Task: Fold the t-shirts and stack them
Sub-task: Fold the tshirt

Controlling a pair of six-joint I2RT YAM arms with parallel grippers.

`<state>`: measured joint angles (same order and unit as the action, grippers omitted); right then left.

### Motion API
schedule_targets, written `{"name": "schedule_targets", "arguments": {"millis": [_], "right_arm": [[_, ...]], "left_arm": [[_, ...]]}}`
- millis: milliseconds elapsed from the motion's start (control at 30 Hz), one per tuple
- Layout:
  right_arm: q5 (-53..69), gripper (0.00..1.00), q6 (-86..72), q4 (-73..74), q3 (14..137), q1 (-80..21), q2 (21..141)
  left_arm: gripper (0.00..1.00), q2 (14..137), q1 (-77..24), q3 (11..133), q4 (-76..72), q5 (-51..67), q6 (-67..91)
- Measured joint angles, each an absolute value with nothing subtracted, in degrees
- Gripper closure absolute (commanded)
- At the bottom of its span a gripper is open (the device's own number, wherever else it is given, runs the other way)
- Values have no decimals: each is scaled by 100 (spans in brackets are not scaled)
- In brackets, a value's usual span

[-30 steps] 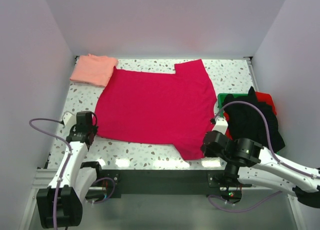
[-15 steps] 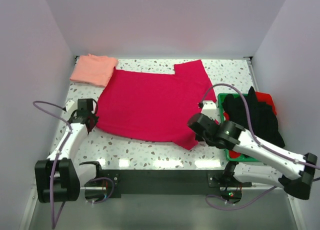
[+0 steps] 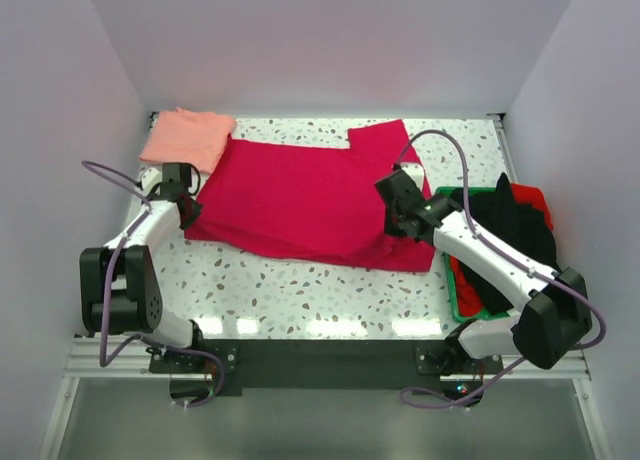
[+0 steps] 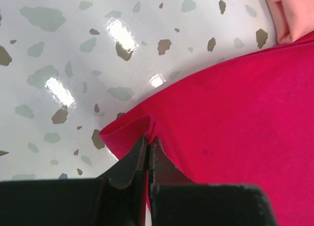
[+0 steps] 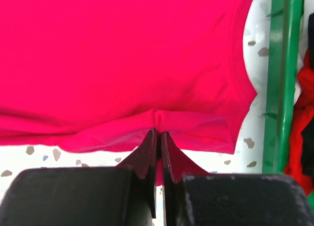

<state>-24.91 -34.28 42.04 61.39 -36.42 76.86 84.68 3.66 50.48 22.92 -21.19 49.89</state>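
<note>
Pinching a small raised fold of the crimson t-shirt [image 4: 235,113], the left gripper [image 4: 148,143] has its jaws clamped tight on the cloth at the shirt's edge. Ahead and to the left of those tips lies bare table [image 4: 73,49], a glossy white terrazzo flecked with grey and brown and marked by bright glints of light. Far ahead and to the right of them, the folded salmon-pink t-shirt [image 4: 294,14] meets the red cloth.

The right gripper [image 5: 159,135] is likewise clenched on the crimson t-shirt, holding a gathered pleat at the shoulder. The cloth just in front of its jaws is doubled over, and the rest spreads flat ahead of them. To the right of these jaws runs the rim of the green tray [image 5: 279,64], which holds dark clothing [image 3: 510,235] with some red showing beneath it.

Plain pale walls [image 3: 330,40] close the table in on three sides.
</note>
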Motion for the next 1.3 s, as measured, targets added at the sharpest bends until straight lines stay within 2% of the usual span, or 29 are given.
{"name": "schedule_targets", "arguments": {"millis": [267,533,800,1167,1267,1300], "right_arm": [[-2104,100,-3052,4003,6779,-2998,8077],[-1706,100,-2860,3822,6836,-2447,8289],[-1389,100,-2731,3590,6834,-1881,8405],[-1140,100,-2668,3393,6849,-1592,8938],[-1087,100,-2655,3367,6895,-1525,9080],[-1079,100,-2652,3367,6923,-1498,9126]], "left_arm": [[100,9105,366,5776,2298,-2097,4980],[100,9741,281,6370,2314,-2012,4888],[94,10123,213,6643,2322,-1999,4840],[79,10213,211,6831,2296,-1955,4777],[70,10248,211,6899,2276,-1946,4716],[63,10261,211,6928,2272,-1944,4687]]}}
